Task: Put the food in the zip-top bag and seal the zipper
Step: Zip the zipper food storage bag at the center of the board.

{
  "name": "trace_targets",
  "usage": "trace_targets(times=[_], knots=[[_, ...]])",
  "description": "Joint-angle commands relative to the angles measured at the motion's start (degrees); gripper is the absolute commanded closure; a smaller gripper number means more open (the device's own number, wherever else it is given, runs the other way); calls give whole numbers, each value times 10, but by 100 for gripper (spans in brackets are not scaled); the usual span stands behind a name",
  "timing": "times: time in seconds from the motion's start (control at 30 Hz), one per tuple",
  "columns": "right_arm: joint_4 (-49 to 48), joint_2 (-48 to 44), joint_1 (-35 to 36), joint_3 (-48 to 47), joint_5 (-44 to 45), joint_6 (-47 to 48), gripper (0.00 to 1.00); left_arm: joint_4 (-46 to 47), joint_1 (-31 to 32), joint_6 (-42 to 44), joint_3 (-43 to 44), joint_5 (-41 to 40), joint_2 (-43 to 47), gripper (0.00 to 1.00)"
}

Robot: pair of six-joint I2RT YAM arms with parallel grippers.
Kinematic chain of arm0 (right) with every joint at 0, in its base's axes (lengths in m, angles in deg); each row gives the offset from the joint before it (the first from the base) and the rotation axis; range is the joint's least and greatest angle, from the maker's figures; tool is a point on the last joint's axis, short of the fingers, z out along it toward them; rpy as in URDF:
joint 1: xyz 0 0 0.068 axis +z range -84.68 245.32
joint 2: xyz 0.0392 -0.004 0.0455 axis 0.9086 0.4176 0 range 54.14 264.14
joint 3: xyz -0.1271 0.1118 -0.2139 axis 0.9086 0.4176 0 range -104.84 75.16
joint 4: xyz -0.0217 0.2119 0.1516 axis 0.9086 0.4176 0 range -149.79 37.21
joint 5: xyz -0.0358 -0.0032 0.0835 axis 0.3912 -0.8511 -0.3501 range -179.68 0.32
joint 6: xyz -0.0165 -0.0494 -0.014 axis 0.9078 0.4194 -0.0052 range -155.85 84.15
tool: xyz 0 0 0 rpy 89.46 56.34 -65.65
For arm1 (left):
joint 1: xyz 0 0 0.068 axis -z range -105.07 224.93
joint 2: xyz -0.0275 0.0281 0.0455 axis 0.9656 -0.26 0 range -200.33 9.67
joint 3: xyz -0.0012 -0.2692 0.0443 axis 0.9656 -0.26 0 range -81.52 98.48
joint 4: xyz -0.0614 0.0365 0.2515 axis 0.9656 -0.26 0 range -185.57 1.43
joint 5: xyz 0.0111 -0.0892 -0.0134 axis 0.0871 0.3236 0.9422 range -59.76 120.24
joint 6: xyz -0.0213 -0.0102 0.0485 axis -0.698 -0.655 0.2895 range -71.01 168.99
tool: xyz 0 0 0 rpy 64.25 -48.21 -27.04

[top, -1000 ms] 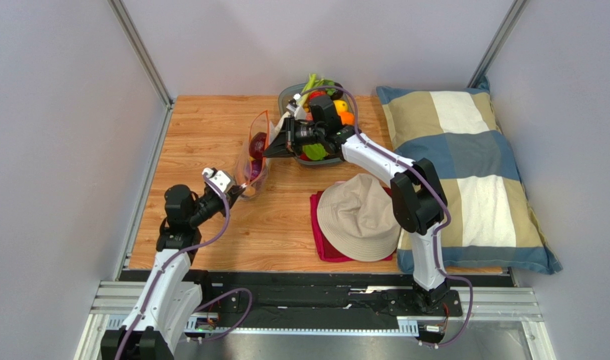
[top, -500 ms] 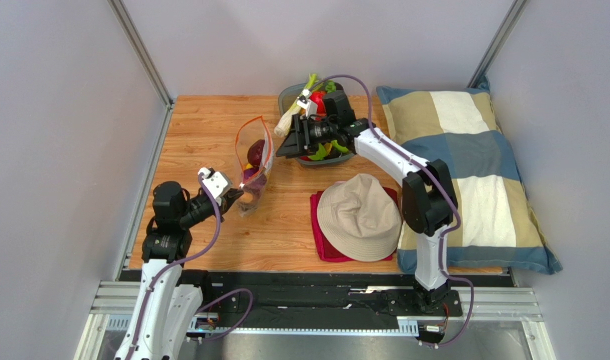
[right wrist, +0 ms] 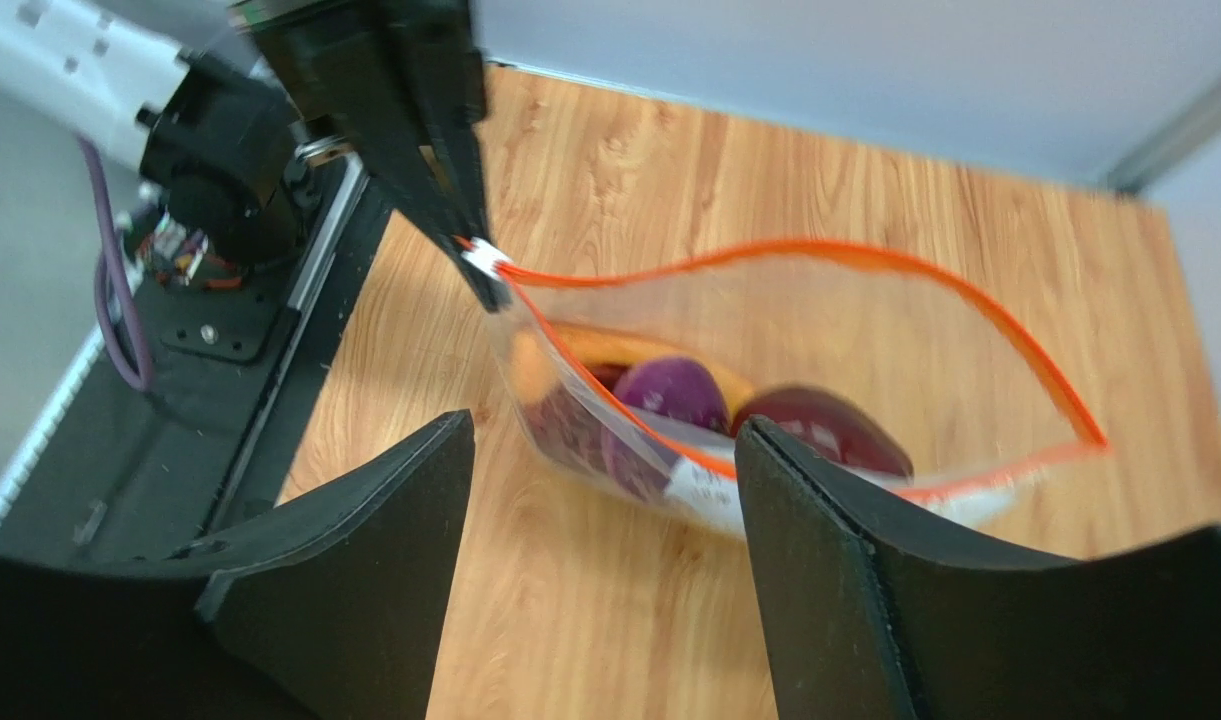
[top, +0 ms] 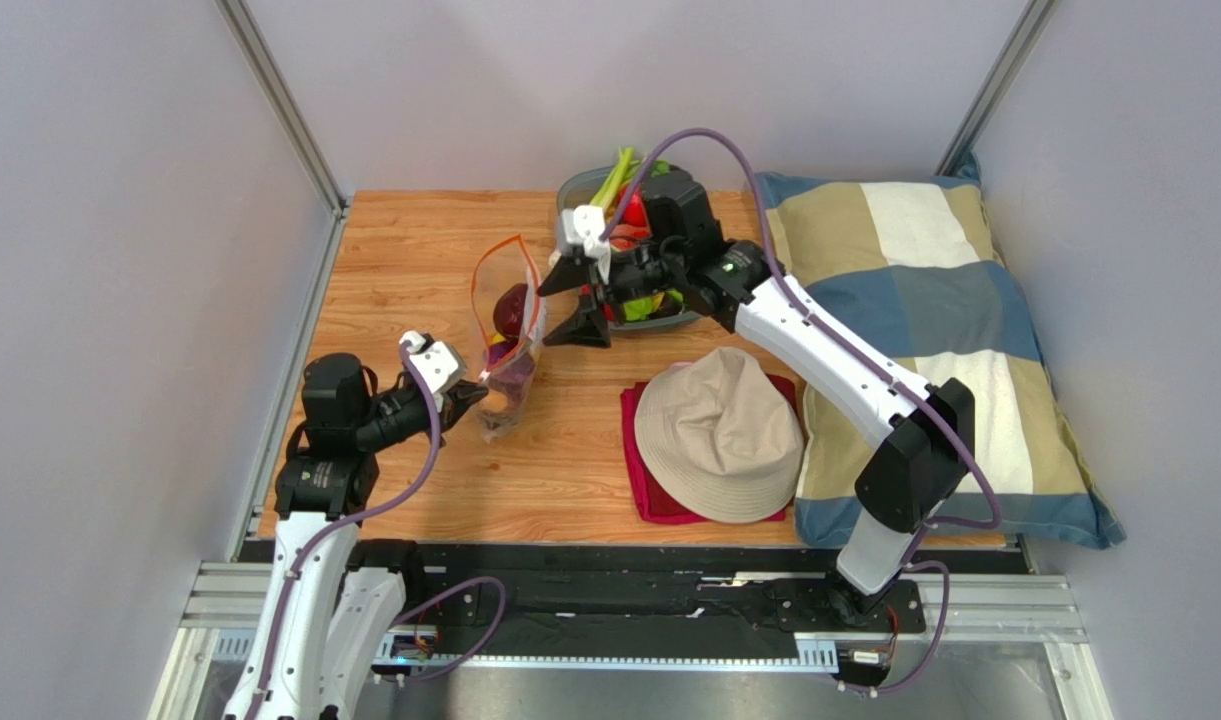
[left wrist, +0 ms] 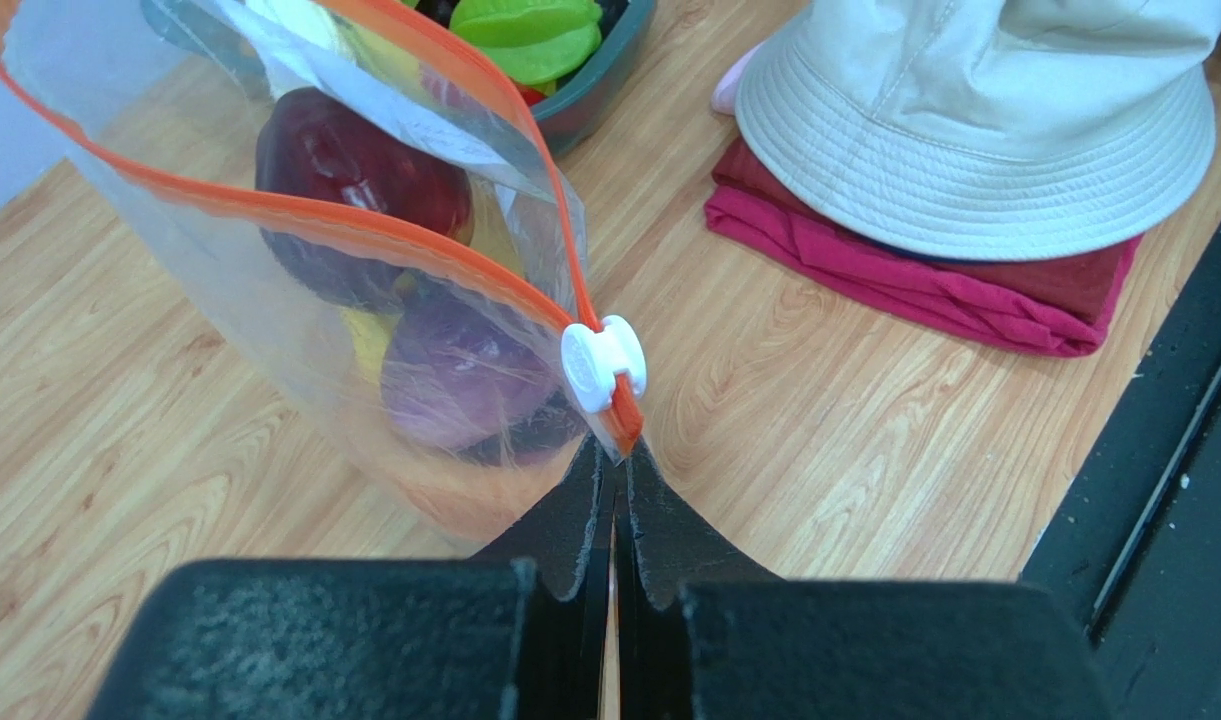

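Looking at the right end effector (top: pixel 574 305) first: pulled back from over the mouth of the clear crinkly zip-top bag (top: pixel 508 323), now moving between it and the grey round bowl (left wrist: pixel 609 68), black fingers wide apart, holding nothing. Probably means the bag's rim was just let go.

Seen inside the bag now: a dark red round toy onion (left wrist: pixel 361 165) and a purple lump (left wrist: pixel 466 375) below it.

As for the left end effector (left wrist: pixel 616 465): still pinched tight on the near corner of the bag, just under the small white slider (left wrist: pixel 601 363), fingers squeezed together on the plastic. Drawn back a little toward the arm bases, bag and all.

Hanging above the wooden desk (top: pixel 406 255), mouth gaping, thin orange zipper strip (left wrist: pixel 316 222) not closed.

More bright toy food (left wrist: pixel 534 30) left in the bowl, but sealing likely comes next.

Nearby, in the same spot as before: a cream floppy hat (top: pixel 717 435) on a red folded cloth (top: pixel 642 488).
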Motion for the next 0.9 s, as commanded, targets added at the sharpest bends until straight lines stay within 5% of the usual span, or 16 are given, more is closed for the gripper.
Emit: trace_targets(times=[0.0, 0.27, 0.87], knots=[[-27, -32, 44, 29, -40, 193, 33, 2, 1, 20, 30, 25, 5, 100], [-78, -29, 98, 64, -39, 273, 36, -21, 1, 41, 35, 38, 8, 100], [68, 42, 152, -24, 6, 425, 50, -42, 1, 69, 33, 34, 11, 100]])
